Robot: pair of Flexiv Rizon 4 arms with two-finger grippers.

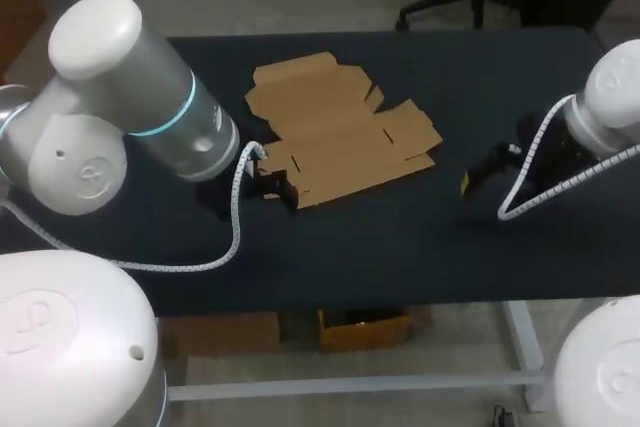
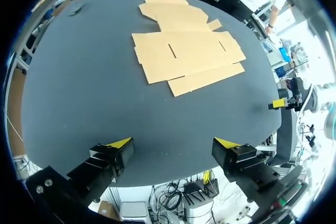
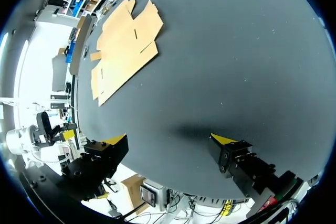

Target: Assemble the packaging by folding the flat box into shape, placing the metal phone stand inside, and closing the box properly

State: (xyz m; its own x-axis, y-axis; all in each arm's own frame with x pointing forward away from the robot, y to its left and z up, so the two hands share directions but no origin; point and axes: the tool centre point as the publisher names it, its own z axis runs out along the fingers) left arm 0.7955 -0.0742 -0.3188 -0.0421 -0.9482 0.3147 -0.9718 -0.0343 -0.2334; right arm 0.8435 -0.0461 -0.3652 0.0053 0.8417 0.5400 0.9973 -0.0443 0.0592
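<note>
Left claw (image 2: 173,142): fingers spread wide, grasping nothing, poised over the dark surface (image 1: 400,237) just beside the near corner of the box (image 1: 340,132). Right claw (image 3: 168,140): likewise released and empty, above bare surface, well apart from the box. Box: plain brown cardboard, unfolded, lying flat mid-surface between the arms, nearer the left claw.
</note>
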